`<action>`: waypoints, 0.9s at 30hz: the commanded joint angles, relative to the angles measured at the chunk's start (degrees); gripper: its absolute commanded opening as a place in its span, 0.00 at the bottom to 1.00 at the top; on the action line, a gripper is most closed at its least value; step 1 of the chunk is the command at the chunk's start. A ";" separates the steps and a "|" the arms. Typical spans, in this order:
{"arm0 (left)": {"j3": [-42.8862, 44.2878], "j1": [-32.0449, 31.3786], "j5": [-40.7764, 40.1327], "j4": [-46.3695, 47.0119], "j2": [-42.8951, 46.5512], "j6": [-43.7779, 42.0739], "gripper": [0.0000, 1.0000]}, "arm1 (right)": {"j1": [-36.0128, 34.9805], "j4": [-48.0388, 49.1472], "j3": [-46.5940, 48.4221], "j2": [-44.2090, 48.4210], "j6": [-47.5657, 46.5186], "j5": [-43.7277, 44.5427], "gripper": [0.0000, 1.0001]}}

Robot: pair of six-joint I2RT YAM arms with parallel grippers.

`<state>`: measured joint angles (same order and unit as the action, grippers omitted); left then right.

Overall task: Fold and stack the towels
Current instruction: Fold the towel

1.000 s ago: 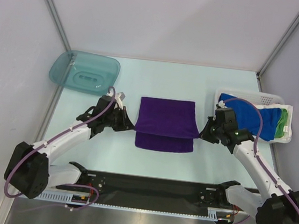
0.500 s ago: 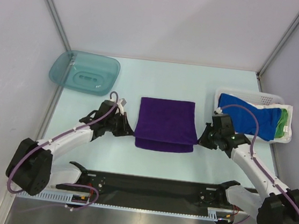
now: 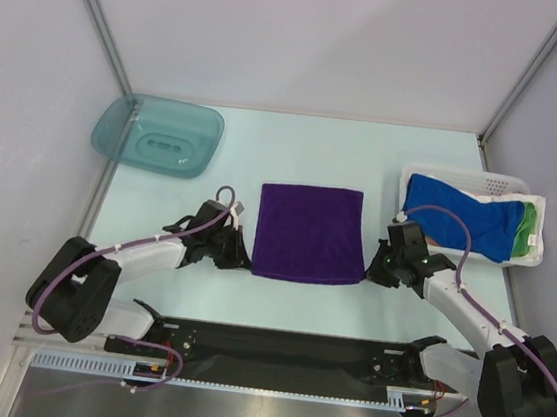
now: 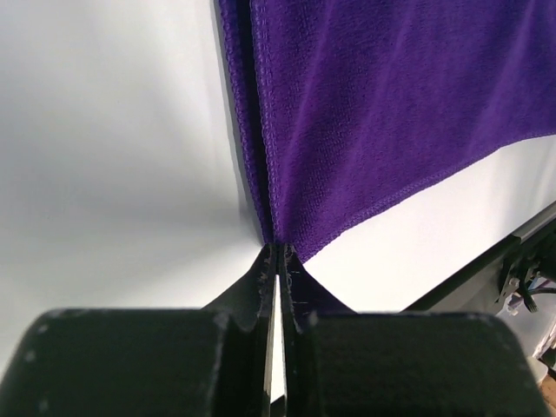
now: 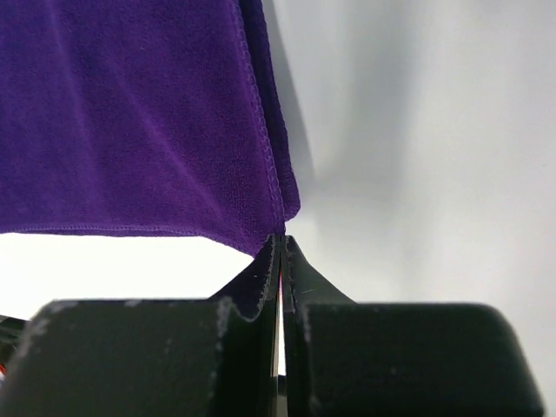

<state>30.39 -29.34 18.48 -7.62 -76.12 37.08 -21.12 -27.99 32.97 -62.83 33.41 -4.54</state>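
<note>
Noted left tool [image 4: 276, 248] and right tool [image 5: 281, 239] each clamped nearly flat on a near corner of folded purple towel [image 3: 311, 232] on desk [image 3: 295, 150].

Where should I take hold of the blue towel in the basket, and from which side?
Probably a fold in the left half of the blue towel, coming straight down with the right tool. It lies crumpled in the white basket with no flat corner showing, the walls block a sideways approach, and the green towel at its right end could get pinched too.
</note>
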 commanded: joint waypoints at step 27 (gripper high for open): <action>9.85 -0.02 -5.64 -7.32 1.67 -4.12 0.42 | 2.67 0.83 5.25 -1.15 -0.62 2.51 0.53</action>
<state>34.15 -29.52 16.60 -11.66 -77.56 35.46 -18.61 -28.29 32.18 -63.94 33.41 -3.42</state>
